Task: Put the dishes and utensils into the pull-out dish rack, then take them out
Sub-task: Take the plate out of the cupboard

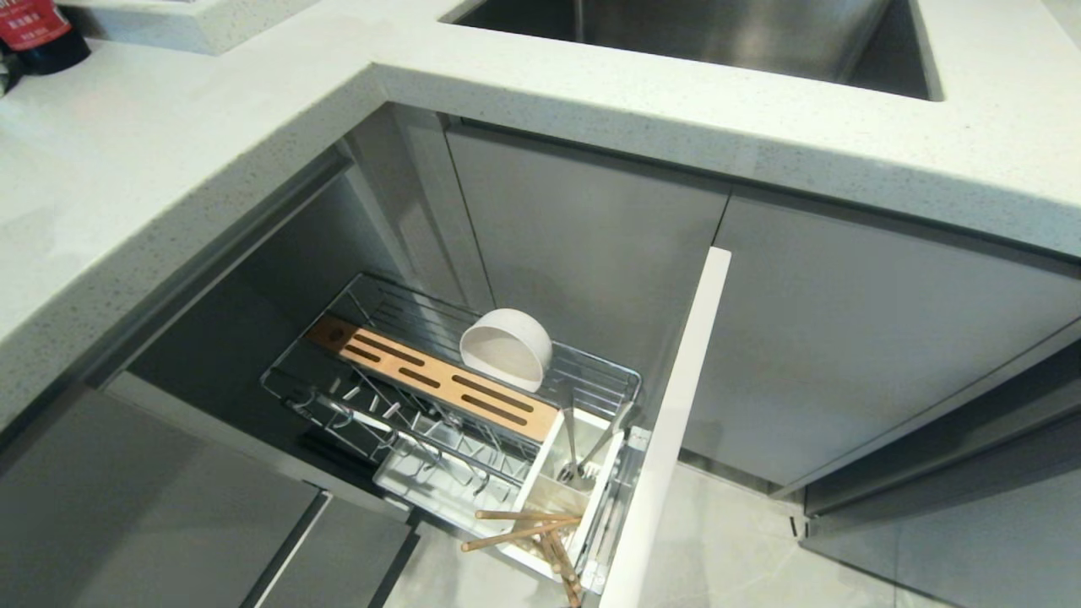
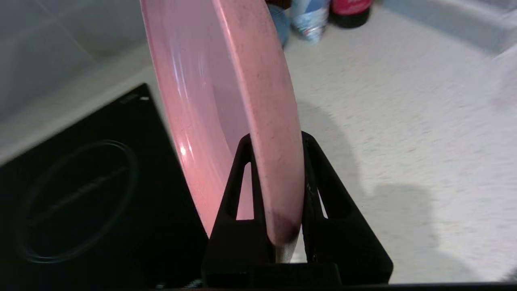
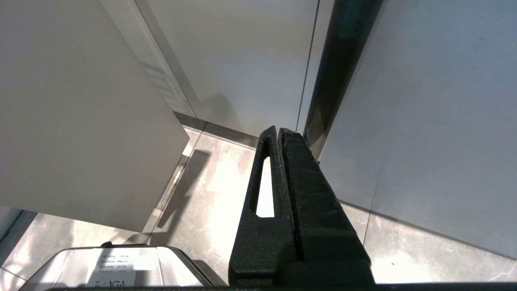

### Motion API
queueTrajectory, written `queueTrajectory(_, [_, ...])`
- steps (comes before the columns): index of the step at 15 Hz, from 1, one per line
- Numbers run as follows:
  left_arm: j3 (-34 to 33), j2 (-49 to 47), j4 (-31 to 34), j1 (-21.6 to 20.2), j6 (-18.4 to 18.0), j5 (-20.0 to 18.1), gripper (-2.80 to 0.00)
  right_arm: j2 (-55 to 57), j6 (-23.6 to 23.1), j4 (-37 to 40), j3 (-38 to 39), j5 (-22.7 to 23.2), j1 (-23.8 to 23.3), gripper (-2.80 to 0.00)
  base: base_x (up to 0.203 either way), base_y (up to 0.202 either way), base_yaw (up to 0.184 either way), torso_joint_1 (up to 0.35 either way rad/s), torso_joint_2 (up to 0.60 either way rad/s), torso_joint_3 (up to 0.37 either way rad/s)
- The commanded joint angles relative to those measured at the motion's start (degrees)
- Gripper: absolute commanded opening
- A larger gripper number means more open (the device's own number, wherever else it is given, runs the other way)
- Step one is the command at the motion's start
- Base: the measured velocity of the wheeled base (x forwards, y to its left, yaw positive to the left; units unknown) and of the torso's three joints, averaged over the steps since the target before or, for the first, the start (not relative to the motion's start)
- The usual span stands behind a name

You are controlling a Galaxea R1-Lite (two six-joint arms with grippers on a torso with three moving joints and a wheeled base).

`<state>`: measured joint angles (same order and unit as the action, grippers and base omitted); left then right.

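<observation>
**A:** What's around you?

**B:** A speckled white countertop (image 1: 152, 169) fills the upper left of my head view, with a steel sink (image 1: 718, 34) at the top edge. Below it, in the lower middle, the pull-out dish rack (image 1: 380, 397) stands drawn out of the grey cabinet. Going left to right along it: the plate prongs (image 1: 372, 414), with no plate in them; the slotted wooden strip (image 1: 439, 380); the white bowl (image 1: 507, 348) tipped on its side just behind the strip; then the white caddy (image 1: 574, 481) with the forks (image 1: 573, 447) standing in it and the chopsticks (image 1: 528, 528) poking out at the lower edge.

**A:** And the plate?

**B:** In my left gripper (image 2: 276, 161), outside the head view. My two fingers clamp the rim of the pink plate (image 2: 218, 101), held on edge above the counter beside a black cooktop (image 2: 80, 194) at the lower left of that wrist view.

**A:** How will it handle?

**B:** I'd judge it stiff, glazed, slippery and breakable. A rim pinch lets it swing, so I'd move slowly and lower it edge-first between the prongs.

**A:** Your right gripper?

**B:** My right gripper (image 3: 279, 133) hangs parked near the floor, fingers pressed together, holding nothing.
</observation>
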<state>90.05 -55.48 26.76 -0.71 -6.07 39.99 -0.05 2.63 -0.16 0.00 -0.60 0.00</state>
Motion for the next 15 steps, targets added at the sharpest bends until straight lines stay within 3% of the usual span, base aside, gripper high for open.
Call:
queueTrajectory(1, [1.32, -2.94, 0.3, 0.0, -3.73, 1.7, -2.8, 0.05, 0.0, -0.02, 0.0, -0.02, 0.0, -2.8, 0.0, 0.0, 0.0, 0.0, 0.0, 0.0])
queueTrajectory(4, [4.58, -6.42, 3.06, 0.0, -6.73, 1.97, -2.8, 0.05, 0.0, -0.02, 0.0, -0.02, 0.0, -2.8, 0.0, 0.0, 0.0, 0.0, 0.0, 0.0])
queueTrajectory(9, [12.93, -12.15, 20.27, 0.09, -7.19, 2.41, -2.8, 0.05, 0.0, -0.02, 0.0, -0.02, 0.0, -2.8, 0.0, 0.0, 0.0, 0.0, 0.0, 0.0])
queueTrajectory(15, [19.52, -19.52, 36.66, 3.24, -7.54, 6.88, -2.8, 0.05, 0.0, -0.02, 0.0, -0.02, 0.0, -2.8, 0.0, 0.0, 0.0, 0.0, 0.0, 0.0])
